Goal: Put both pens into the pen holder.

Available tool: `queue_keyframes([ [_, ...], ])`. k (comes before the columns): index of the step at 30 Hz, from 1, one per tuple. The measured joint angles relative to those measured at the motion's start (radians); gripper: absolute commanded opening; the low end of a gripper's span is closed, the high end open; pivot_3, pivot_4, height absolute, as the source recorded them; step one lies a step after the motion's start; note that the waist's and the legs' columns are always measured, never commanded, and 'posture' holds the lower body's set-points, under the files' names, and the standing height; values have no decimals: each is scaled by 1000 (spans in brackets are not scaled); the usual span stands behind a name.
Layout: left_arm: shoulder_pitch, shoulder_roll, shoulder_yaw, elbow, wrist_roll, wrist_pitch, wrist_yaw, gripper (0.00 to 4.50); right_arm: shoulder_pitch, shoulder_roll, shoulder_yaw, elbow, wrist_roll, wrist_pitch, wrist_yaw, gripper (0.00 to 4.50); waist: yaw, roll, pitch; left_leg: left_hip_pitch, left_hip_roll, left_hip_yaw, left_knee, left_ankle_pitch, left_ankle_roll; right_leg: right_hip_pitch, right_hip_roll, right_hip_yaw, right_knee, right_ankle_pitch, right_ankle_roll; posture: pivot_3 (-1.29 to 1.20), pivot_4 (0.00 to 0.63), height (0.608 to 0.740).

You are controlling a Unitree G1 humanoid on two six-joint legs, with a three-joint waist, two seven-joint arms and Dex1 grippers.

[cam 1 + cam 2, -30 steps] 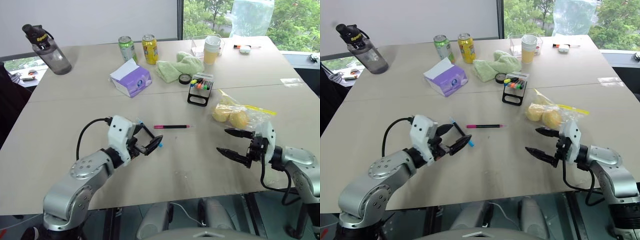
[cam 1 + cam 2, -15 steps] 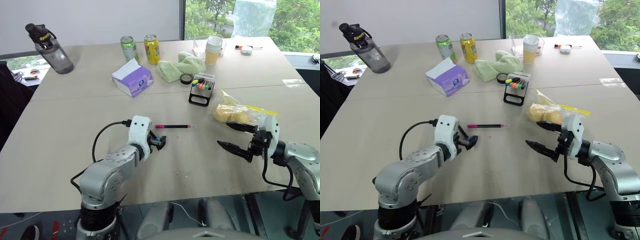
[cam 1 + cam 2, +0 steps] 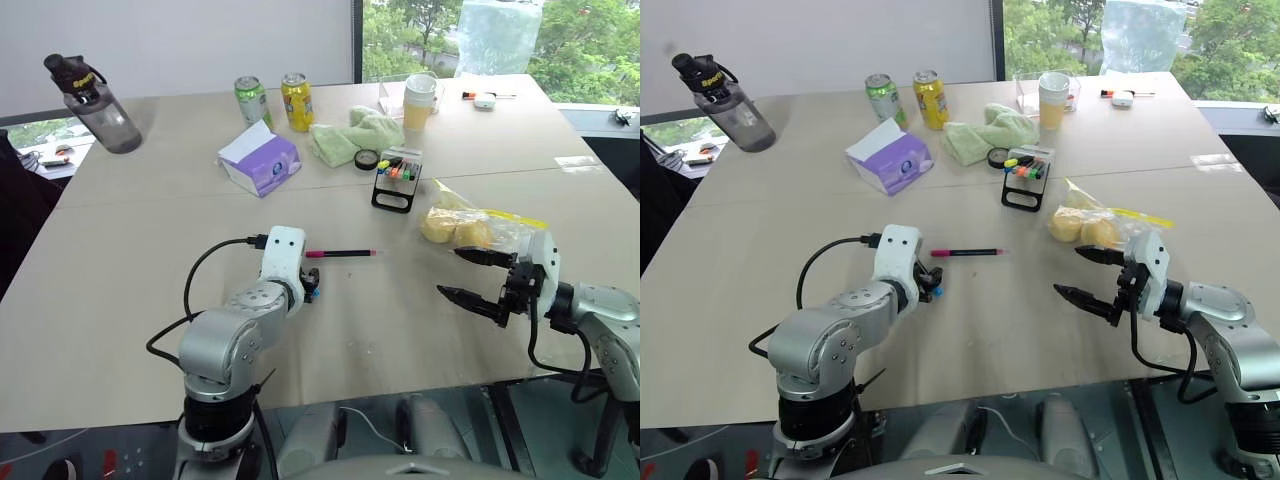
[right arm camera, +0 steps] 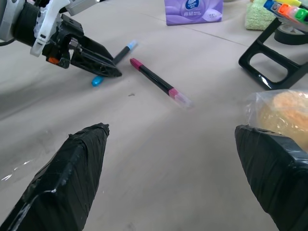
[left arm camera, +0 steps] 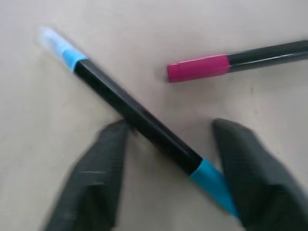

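The blue-capped pen [image 5: 144,122] lies flat on the table, slanting across the gap between my left gripper's [image 5: 168,126] two fingers. One finger [image 5: 110,144] touches its black barrel and the other sits by its blue end. The gripper [image 3: 312,290] is tipped down onto the table and is still open, with a gap showing. The pink-ended pen [image 3: 342,254] lies just beyond it, untouched. The black pen holder [image 3: 398,180] stands farther back with bright marker tops. My right gripper [image 3: 449,272] hovers open and empty at the right, near the bag.
A clear bag of yellow fruit [image 3: 470,228] lies beside the right gripper. At the back are a purple tissue box [image 3: 260,162], a green cloth [image 3: 355,135], two cans [image 3: 253,98], a cup [image 3: 421,98] and a water bottle [image 3: 90,90].
My left gripper has sunk and tipped down onto the blue-capped pen, and its fingers have narrowed around it. The right arm has stayed where it was.
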Motion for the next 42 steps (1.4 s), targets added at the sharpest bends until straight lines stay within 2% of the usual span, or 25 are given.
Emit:
queue_keyframes([
  [2, 1, -2, 0, -3, 22, 11, 11, 645, 0, 0, 0, -1, 0, 1, 0, 4500, -9, 0, 0, 3, 0, 2, -1, 0, 0, 1, 0, 2, 1, 0, 0, 0, 150, 740],
  [3, 3, -5, 2, -3, 32, 14, 13, 435, 1, 0, 0, -1, 0, 1, 0, 4500, -11, 0, 0, 5, 0, 3, -2, 0, 0, 2, 0, 4, 1, 0, 0, 0, 150, 740],
  [4, 7, -8, 2, -5, 44, 14, 16, 24, 0, 0, 0, -1, 0, 1, 0, 4500, -12, 0, 0, 9, 1, 5, -4, 0, 0, 4, 1, 5, 1, 0, 0, 0, 150, 740],
  [12, 139, 29, 43, -78, 88, -72, 11, 24, -23, -2, 0, 1, 0, 1, 6, 4500, -33, 0, 0, 15, 7, 11, -5, -2, -1, 7, 6, 12, 0, 0, 0, 0, 150, 740],
  [16, 232, 16, 120, -107, 94, -198, -12, 24, -38, 4, 1, 9, 1, 7, 5, 4500, -31, 0, 0, 16, 8, 12, -6, -2, -2, 7, 7, 12, 0, 0, 0, 0, 150, 740],
  [19, 288, -42, 189, -98, 75, -350, -61, 24, -83, 24, 18, 2, 42, 101, -19, 4500, -27, -1, 0, 14, 8, 11, -6, -2, -1, 7, 6, 12, -1, 0, 0, 0, 150, 740],
  [21, 316, -14, 192, -87, 65, -435, -112, 24, -110, 18, 47, -31, 88, 186, -17, 4500, -20, -2, 1, 12, 8, 9, -5, -2, -1, 6, 6, 12, -2, 0, 0, 0, 150, 740],
  [23, 369, 80, 153, -76, 48, -596, -249, 24, -176, 14, 96, -72, 172, 338, -15, 4500, -9, -3, 2, 10, 8, 8, -5, -2, -1, 6, 6, 12, -4, 0, -1, 0, 150, 740],
  [25, 378, 124, 115, -58, 41, -689, -330, 24, -217, -15, 163, -74, 169, 388, 10, 4500, 4, -3, 2, 9, 7, 7, -5, -3, 1, 7, 4, 9, -8, 0, -1, 0, 150, 740],
  [27, 364, 126, 97, -9, 26, -777, -386, 24, -262, -49, 313, -35, 27, 336, 51, 4500, 19, -4, 2, 8, 6, 6, -4, -5, 3, 7, 3, 7, -10, 0, -1, 0, 150, 740],
  [29, 341, 130, 98, 30, 24, -824, -411, 24, -302, 37, 365, 51, -31, 318, 31, 4500, 20, -6, 3, 4, 6, 4, -3, -5, 3, 5, 3, 6, -10, 0, 0, 0, 150, 740],
  [31, 329, 141, 96, 45, 15, -854, -435, 24, -348, 138, 364, 96, -23, 309, 16, 4500, 16, -5, 3, -3, 6, 5, -2, -4, 2, -4, 4, 7, -8, 0, 0, 0, 150, 740],
  [32, 318, 148, 97, 53, 5, -867, -452, 24, -371, 155, 376, 98, -38, 273, 30, 4500, 17, -5, 3, -8, 6, 3, -1, -4, 2, -8, 4, 6, -7, 1, 0, 0, 150, 740],
  [35, 311, 164, 119, 73, -14, -891, -477, 24, -383, 151, 397, 100, -102, 157, 64, 4500, 22, -6, 3, -9, 4, 0, -1, -4, 2, -6, 2, 1, -10, 0, 0, 0, 150, 740],
  [39, 299, 180, 147, 110, -39, -929, -512, 24, -337, 170, 399, 105, -128, 93, 79, 4500, 21, -6, 3, -10, 2, -2, -1, -4, 2, -6, 0, -1, -10, 0, 0, 0, 150, 740],
  [42, 296, 206, 147, 112, -73, -952, -566, 24, -340, 225, 315, 123, -88, 116, 6, 4500, 16, -5, 3, -8, 2, -2, 0, -4, 1, -6, 0, -1, -8, 0, 0, 0, 150, 740],
])
